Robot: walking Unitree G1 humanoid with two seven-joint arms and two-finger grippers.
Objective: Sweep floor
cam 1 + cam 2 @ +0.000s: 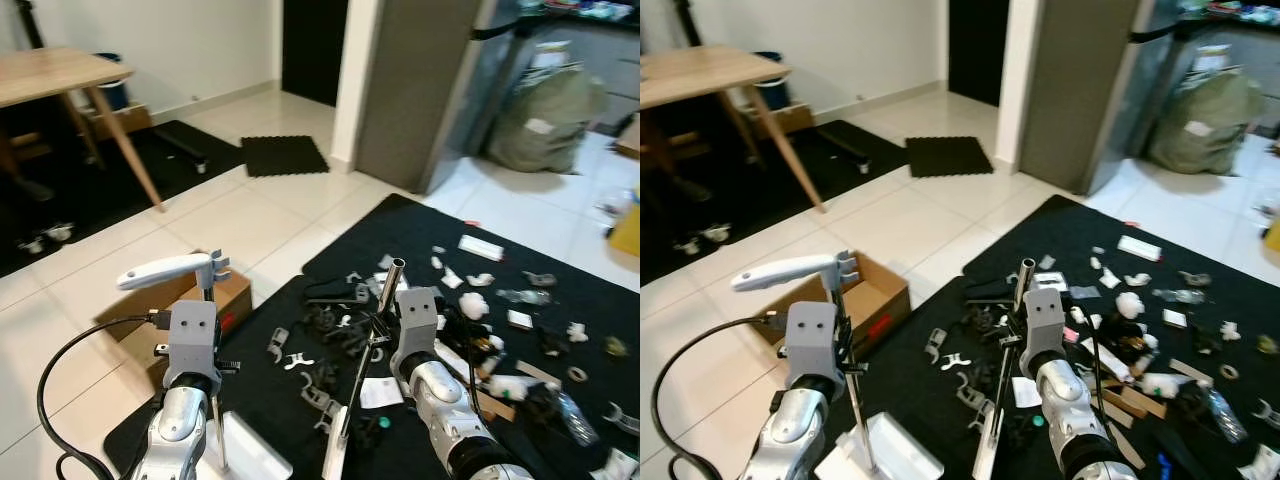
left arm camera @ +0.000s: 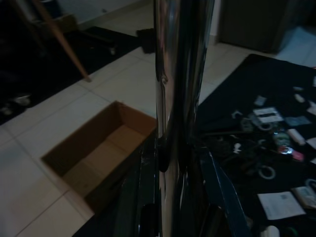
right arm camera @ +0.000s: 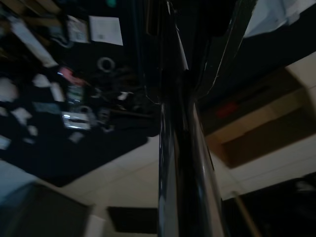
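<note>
My left gripper is shut on the thin metal pole of a dustpan. Its white handle sticks out at the top and its white pan rests low on the black mat. My right gripper is shut on a tilted metal broom pole, whose open top end points up. In the right wrist view the pole runs between the two black fingers. Scraps of paper, plastic bits and black clips litter the black mat.
An open cardboard box sits on the tiles just left of the mat. A wooden table stands far left, and a grey cabinet and a stuffed green bag behind. A small dark doormat lies by the doorway.
</note>
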